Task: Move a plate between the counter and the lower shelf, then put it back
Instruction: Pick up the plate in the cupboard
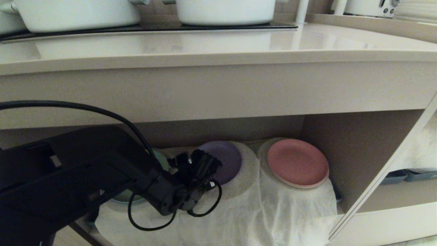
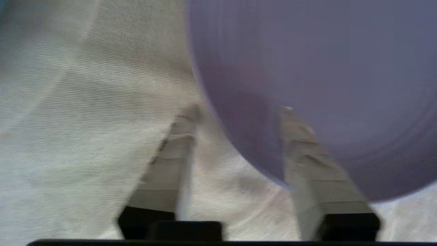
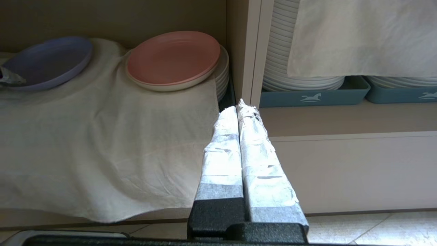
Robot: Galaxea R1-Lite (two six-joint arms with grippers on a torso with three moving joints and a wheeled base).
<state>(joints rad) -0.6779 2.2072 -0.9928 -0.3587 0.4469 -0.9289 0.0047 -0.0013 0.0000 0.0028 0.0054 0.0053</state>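
The lavender plate (image 1: 228,160) (image 2: 324,68) (image 3: 47,63) lies on the white cloth (image 1: 239,212) that drapes the lower shelf (image 1: 358,147), under the beige counter (image 1: 218,44). My left gripper (image 1: 203,166) (image 2: 239,109) reaches into the shelf at the plate's near-left rim. Its jaws stand apart astride the rim. One taped finger (image 2: 307,153) lies over the plate and the other finger (image 2: 174,150) is over the cloth beside it, with a gap showing between them. My right gripper (image 3: 240,104) is shut on nothing and hangs low outside the cabinet, by the divider.
A pink plate (image 1: 297,162) (image 3: 174,56) sits on a covered stack to the right. A green plate (image 1: 163,160) is mostly hidden behind my left arm. Two white pots (image 1: 225,10) stand on the hob. Blue bins (image 3: 314,97) with white plate stacks fill the neighbouring compartment.
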